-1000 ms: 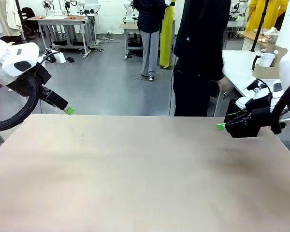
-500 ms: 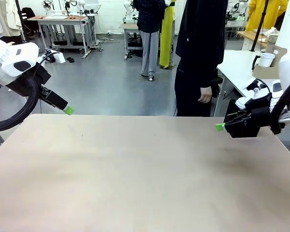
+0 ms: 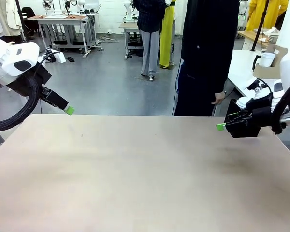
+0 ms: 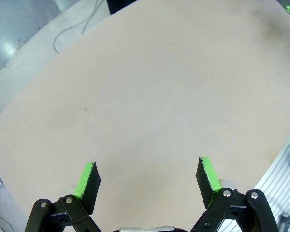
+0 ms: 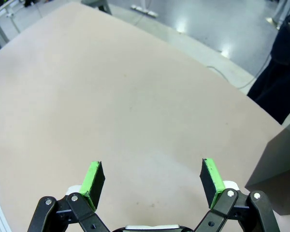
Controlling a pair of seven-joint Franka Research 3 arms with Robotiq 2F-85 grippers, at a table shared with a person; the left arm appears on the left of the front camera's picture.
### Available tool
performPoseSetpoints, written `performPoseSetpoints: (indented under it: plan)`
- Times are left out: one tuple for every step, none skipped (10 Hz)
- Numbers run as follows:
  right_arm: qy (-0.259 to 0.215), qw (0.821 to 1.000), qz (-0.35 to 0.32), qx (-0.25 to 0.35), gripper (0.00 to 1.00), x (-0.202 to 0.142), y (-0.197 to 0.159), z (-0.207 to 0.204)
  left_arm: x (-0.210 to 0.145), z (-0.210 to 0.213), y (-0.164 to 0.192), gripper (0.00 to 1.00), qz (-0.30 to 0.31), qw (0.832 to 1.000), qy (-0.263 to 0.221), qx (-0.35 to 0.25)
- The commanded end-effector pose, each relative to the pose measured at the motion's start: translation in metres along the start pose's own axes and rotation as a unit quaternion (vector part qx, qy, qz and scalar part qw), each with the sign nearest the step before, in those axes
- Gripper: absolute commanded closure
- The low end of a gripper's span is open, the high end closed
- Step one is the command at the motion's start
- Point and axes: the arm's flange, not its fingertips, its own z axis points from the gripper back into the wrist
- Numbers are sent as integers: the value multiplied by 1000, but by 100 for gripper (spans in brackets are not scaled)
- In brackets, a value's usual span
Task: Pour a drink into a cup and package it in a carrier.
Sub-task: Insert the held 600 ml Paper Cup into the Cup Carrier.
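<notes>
You are looking across a pale beige table, bare but for a black box at its far right corner; at its left corner the robot's left black two-finger gripper with green pads is hanging off the end of the white arm, raised above the surface; in the left wrist view that left gripper is showing its fingers spread wide with nothing between them, which reads as a parked, ready pose that is leaving the middle free; moving toward the centre, a person in dark clothes is standing at the far edge, one hand hanging by the side and carrying nothing that you can make out; at the right edge the right black gripper with green pads is pointing inward, also lifted off the table; in its own wrist view the right gripper is likewise gaping and empty; no drink, cup or carrier is lying on the table, so you are probably waiting for them to be brought.
</notes>
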Motion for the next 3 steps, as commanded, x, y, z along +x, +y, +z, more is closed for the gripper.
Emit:
performPoseSetpoints:
  plan:
    - [0,1000,2,0,0,1,0,0,0,1,0,0,3,1000,4,3]
    - [0,1000,2,0,0,1,0,0,0,1,0,0,3,1000,4,3]
    - [0,1000,2,0,0,1,0,0,0,1,0,0,3,1000,4,3]
